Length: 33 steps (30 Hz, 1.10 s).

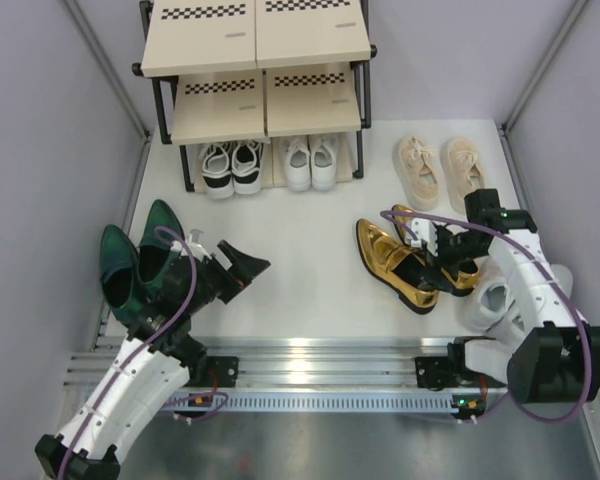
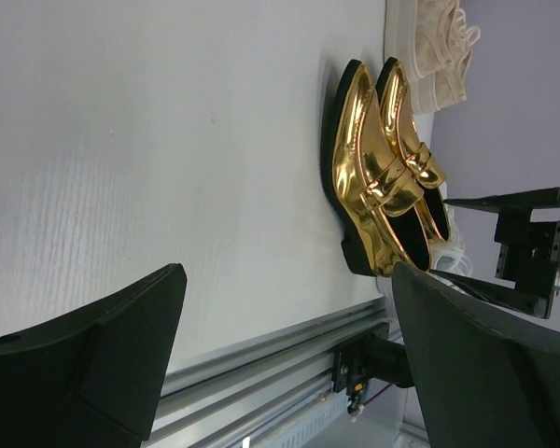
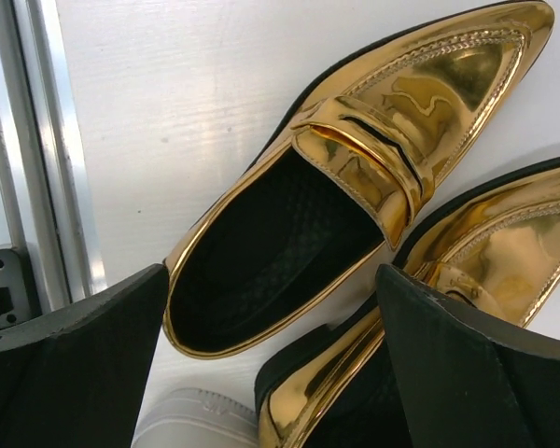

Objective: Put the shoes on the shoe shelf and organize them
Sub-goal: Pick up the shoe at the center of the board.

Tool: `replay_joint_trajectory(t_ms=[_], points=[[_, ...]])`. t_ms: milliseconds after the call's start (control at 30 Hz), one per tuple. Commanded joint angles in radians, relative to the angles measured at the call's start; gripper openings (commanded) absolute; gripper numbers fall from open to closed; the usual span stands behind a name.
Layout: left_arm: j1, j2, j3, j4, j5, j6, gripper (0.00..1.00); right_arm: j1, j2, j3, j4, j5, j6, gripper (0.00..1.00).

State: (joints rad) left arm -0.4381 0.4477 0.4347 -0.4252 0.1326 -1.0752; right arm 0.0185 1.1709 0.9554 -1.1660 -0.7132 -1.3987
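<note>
The shoe shelf [image 1: 255, 60] stands at the back, with black-and-white sneakers [image 1: 232, 167] and white lace-ups [image 1: 310, 162] side by side on its lowest board. The gold loafers [image 1: 395, 262] [image 3: 355, 187] [image 2: 373, 177] lie on the floor at centre right. My right gripper [image 1: 435, 255] [image 3: 271, 364] hangs open just above their heels, holding nothing. Green loafers [image 1: 130, 265] lie at the far left. Beside them my left gripper [image 1: 235, 268] [image 2: 289, 364] is open and empty, pointing toward the gold pair. Beige sneakers [image 1: 442, 170] [image 2: 439, 47] sit at the back right. Chunky white sneakers [image 1: 490, 300] [image 3: 196, 420] lie partly under my right arm.
Grey walls close in the floor on the left, right and back. A metal rail [image 1: 320, 360] [image 2: 261, 373] runs along the near edge by the arm bases. The shelf's upper two boards carry nothing. My right gripper also shows in the left wrist view [image 2: 523, 252].
</note>
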Motion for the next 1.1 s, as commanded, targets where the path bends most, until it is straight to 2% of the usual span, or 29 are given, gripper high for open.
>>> replay_joint_trajectory(t_ms=[0, 167, 367, 433, 567, 667, 700, 767, 800, 867, 900, 933, 1067], points=[[0.004, 0.003, -0.036, 0.046, 0.030, -0.092, 0.96, 0.003, 0.047, 0.017, 0.072, -0.054, -0.075, 0.91], [0.002, 0.039, -0.030, 0.046, 0.033, -0.100, 0.96, 0.026, 0.111, 0.029, 0.094, -0.043, -0.123, 0.89], [0.004, 0.062, -0.013, 0.046, 0.030, -0.091, 0.96, 0.089, 0.144, 0.020, 0.222, 0.018, -0.083, 0.85], [0.004, 0.066, -0.010, 0.046, 0.033, -0.092, 0.96, 0.110, 0.159, 0.032, 0.236, 0.033, -0.077, 0.83], [0.004, 0.075, -0.011, 0.058, 0.038, -0.097, 0.96, 0.147, 0.199, 0.002, 0.383, 0.115, -0.028, 0.74], [0.004, 0.085, -0.030, 0.124, 0.053, -0.156, 0.96, 0.201, 0.199, -0.087, 0.492, 0.196, -0.028, 0.62], [0.004, 0.088, -0.059, 0.156, 0.074, -0.184, 0.96, 0.228, 0.194, -0.104, 0.549, 0.208, -0.025, 0.51], [0.004, 0.103, -0.097, 0.284, 0.099, -0.282, 0.96, 0.250, 0.174, -0.151, 0.604, 0.227, 0.003, 0.35], [0.004, 0.114, -0.134, 0.328, 0.128, -0.314, 0.96, 0.265, 0.165, -0.161, 0.641, 0.230, 0.010, 0.23], [0.004, 0.152, -0.163, 0.469, 0.154, -0.376, 0.96, 0.271, 0.139, -0.158, 0.658, 0.213, 0.047, 0.13], [0.001, 0.169, -0.171, 0.500, 0.162, -0.388, 0.96, 0.271, 0.135, -0.147, 0.657, 0.201, 0.064, 0.04], [0.001, 0.207, -0.169, 0.517, 0.174, -0.396, 0.96, 0.271, 0.128, -0.132, 0.635, 0.169, 0.098, 0.00], [-0.004, 0.337, -0.128, 0.595, 0.234, -0.378, 0.98, 0.273, 0.075, -0.029, 0.579, 0.051, 0.200, 0.00]])
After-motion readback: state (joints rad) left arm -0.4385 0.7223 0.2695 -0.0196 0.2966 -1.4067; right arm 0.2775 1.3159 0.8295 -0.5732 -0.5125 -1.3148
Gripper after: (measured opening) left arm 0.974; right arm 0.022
